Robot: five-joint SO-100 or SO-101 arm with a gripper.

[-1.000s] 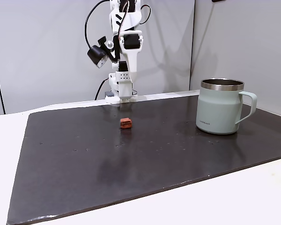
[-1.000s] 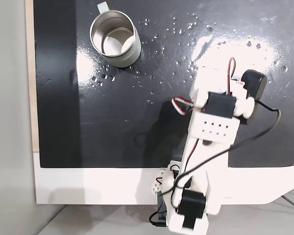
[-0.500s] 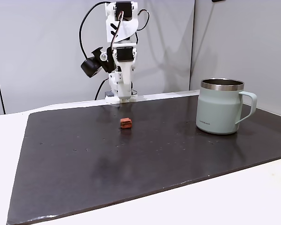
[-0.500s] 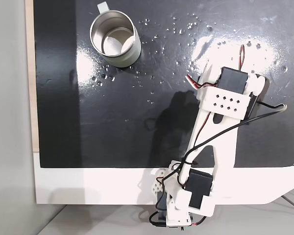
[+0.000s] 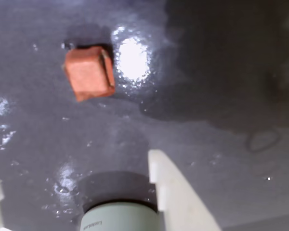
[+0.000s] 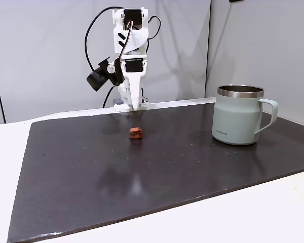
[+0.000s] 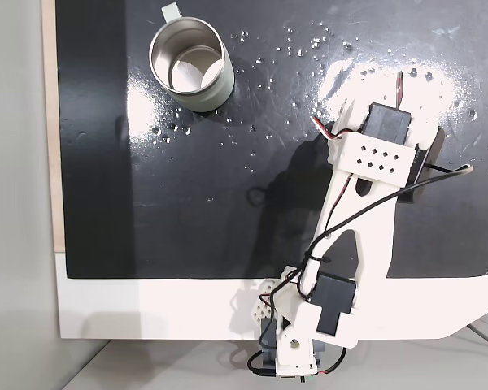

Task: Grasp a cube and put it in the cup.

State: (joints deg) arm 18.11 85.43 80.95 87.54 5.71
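Cube point(image 6: 136, 132) lies ungrasped at centre frame on the counter point(image 6: 91, 172); cup point(image 6: 239, 121) empty at right. Tool point(image 6: 133, 104) raised, holding nothing; jaws part open. Everything remains.

A glossy black mat point(image 6: 192, 167) carries the cube point(image 6: 136, 132) and cup point(image 6: 238, 121), well apart.

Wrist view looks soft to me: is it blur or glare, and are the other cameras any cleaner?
Wrist view: soft overall, the cube has smeared edges, a bright lamp reflection sits right beside it on the glossy mat. Side fixed view: sharp, even light, cube and mug crisp. Top-down fixed view: strong white glare patches on the mat, mug clear.
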